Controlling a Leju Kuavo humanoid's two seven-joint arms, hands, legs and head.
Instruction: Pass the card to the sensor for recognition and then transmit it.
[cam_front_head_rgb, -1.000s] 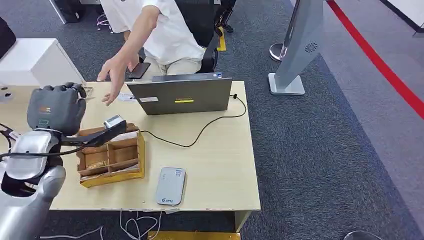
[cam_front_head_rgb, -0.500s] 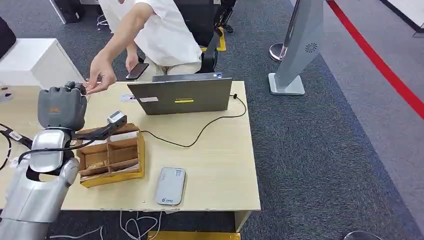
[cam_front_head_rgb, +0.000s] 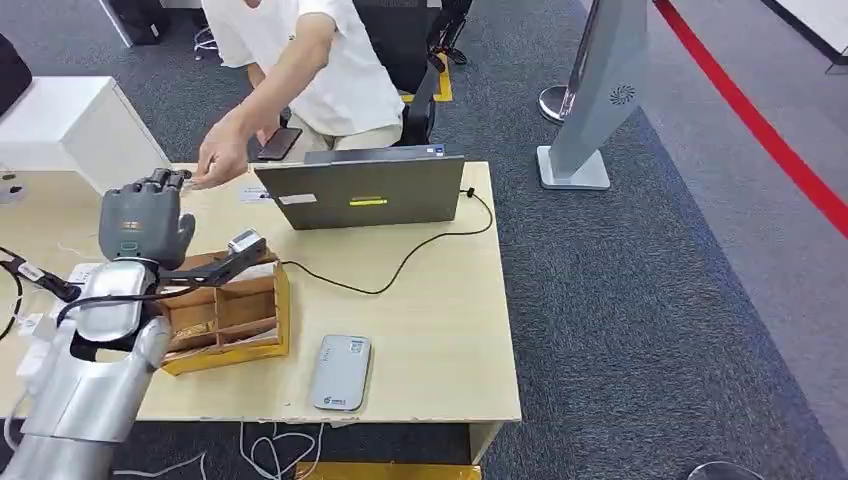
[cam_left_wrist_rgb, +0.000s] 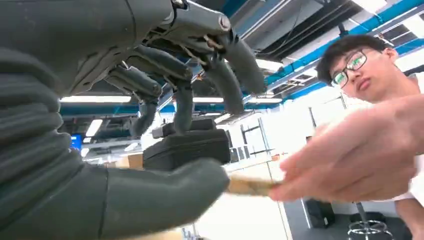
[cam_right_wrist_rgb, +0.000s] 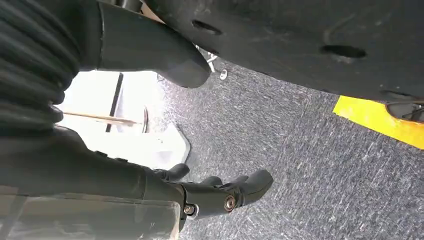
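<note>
My left hand (cam_front_head_rgb: 145, 222) is raised over the table's back left, fingers spread upward with a wide gap to the thumb (cam_left_wrist_rgb: 165, 200). A thin tan card (cam_left_wrist_rgb: 250, 186) sticks out just past the thumb tip, and a seated person's hand (cam_left_wrist_rgb: 350, 160) pinches its other end. That same person's hand (cam_front_head_rgb: 220, 160) reaches just beyond my fingertips. A flat grey card reader (cam_front_head_rgb: 340, 372) lies near the table's front edge. My left wrist's small grey camera juts out over the wooden box. My right hand (cam_right_wrist_rgb: 150, 185) hangs beside my body above the carpet and holds nothing.
A wooden compartment box (cam_front_head_rgb: 225, 315) sits right of my left arm. An open laptop (cam_front_head_rgb: 365, 190) with a black cable (cam_front_head_rgb: 410, 255) stands at the back of the table (cam_front_head_rgb: 440, 340). A grey kiosk stand (cam_front_head_rgb: 590, 90) rises on the carpet to the right.
My left hand has come lower and to the right, and its curled fingers have spread. The person's hand reached my fingertips and now holds the card's end.
</note>
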